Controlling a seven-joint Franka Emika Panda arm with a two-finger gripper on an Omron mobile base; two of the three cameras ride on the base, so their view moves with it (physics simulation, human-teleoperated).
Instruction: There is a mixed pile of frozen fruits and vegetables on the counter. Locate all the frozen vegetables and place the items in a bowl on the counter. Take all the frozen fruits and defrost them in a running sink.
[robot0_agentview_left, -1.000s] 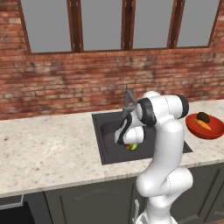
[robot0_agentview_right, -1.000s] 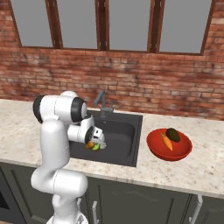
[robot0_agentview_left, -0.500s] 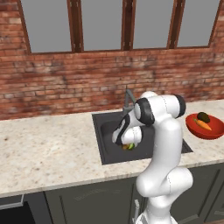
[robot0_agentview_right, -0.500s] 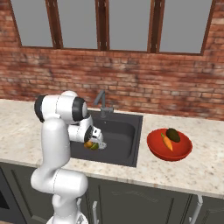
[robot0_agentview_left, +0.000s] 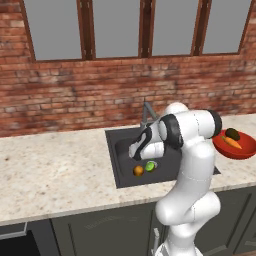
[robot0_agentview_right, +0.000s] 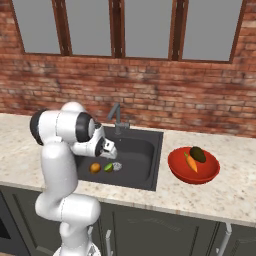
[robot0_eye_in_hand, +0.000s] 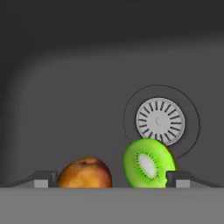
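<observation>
My gripper hangs low inside the sink, jaws spread wide and open, gripping nothing. Below it on the basin floor lie the two frozen fruits: an orange-brown ball and a bright green round piece that stands on edge close to my right fingertip. The base views show the gripper just above the ball and green piece. The red bowl on the counter holds the frozen vegetables: a carrot and a dark olive-brown ball.
The round metal drain lies just beyond the green piece. A grey faucet stands at the sink's back edge; no water shows. The beige counter runs left of the sink. A brick wall with windows is behind.
The jaws have spread apart. The green piece now lies free on the basin floor beside the orange-brown ball. The arm has lifted the gripper up and back, off the fruits.
</observation>
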